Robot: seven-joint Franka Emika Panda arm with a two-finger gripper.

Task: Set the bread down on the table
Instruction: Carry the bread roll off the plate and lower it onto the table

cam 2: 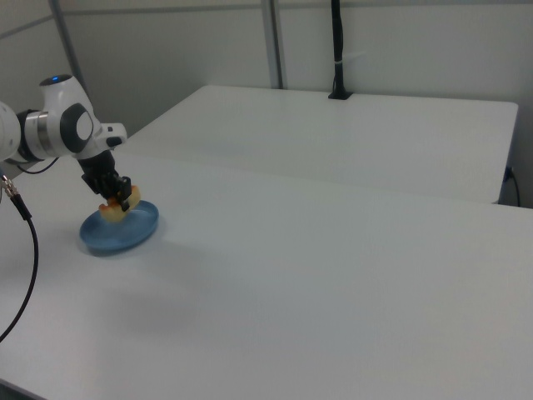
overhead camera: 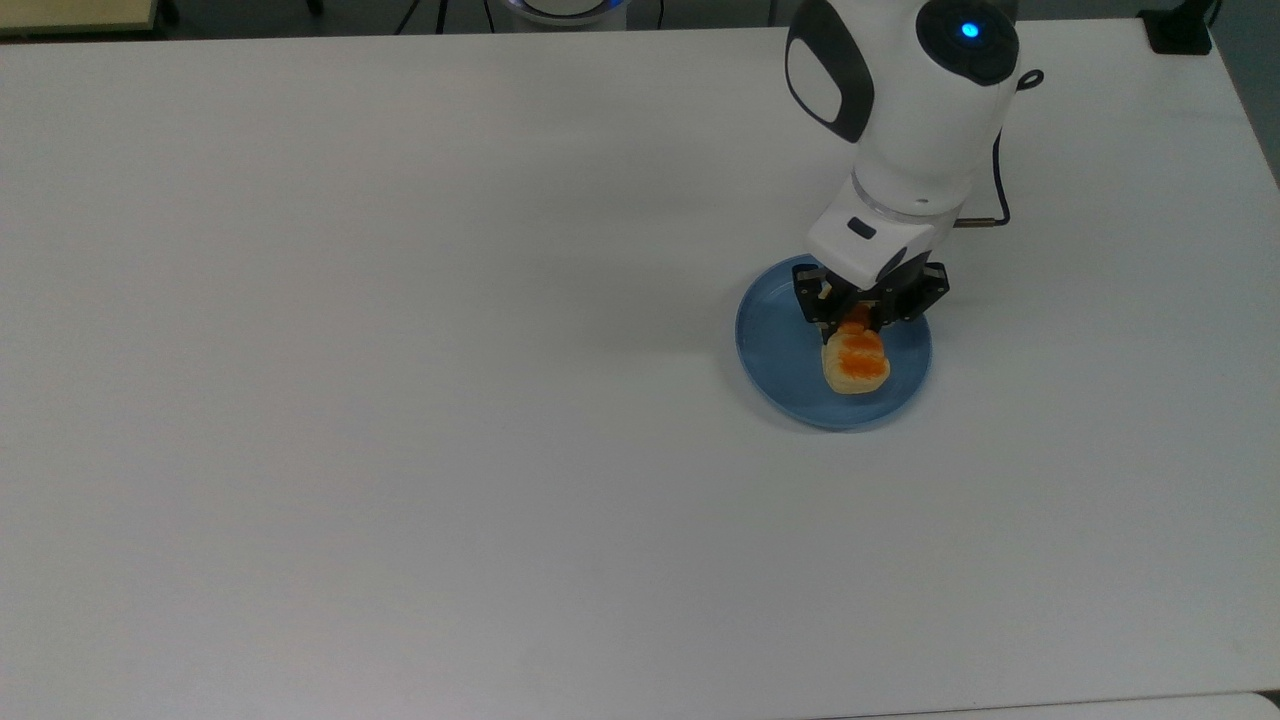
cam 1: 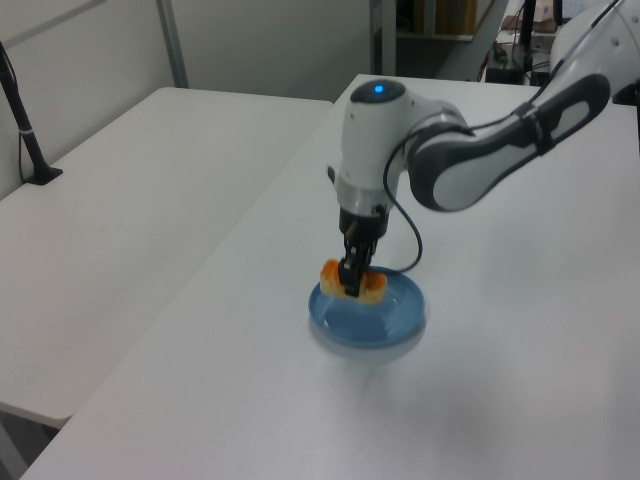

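The bread (overhead camera: 856,362), a small loaf with an orange-brown top, hangs just above the round blue plate (overhead camera: 778,352), and my gripper (overhead camera: 866,315) is shut on its middle. In the left view the bread (cam 1: 373,286) is clear of the plate (cam 1: 390,318), held in the gripper (cam 1: 351,283). In the right view the bread (cam 2: 111,211) hangs over the plate (cam 2: 129,233) under the gripper (cam 2: 122,198). The white table (overhead camera: 400,350) stretches wide to the top view's left of the plate.
A second white table (cam 1: 130,180) adjoins on the left view's left, with a black clamped post (cam 1: 25,130) at its edge. A black cable (overhead camera: 990,215) loops off the arm's wrist. The right view shows a black post (cam 2: 337,50) at the far table's back.
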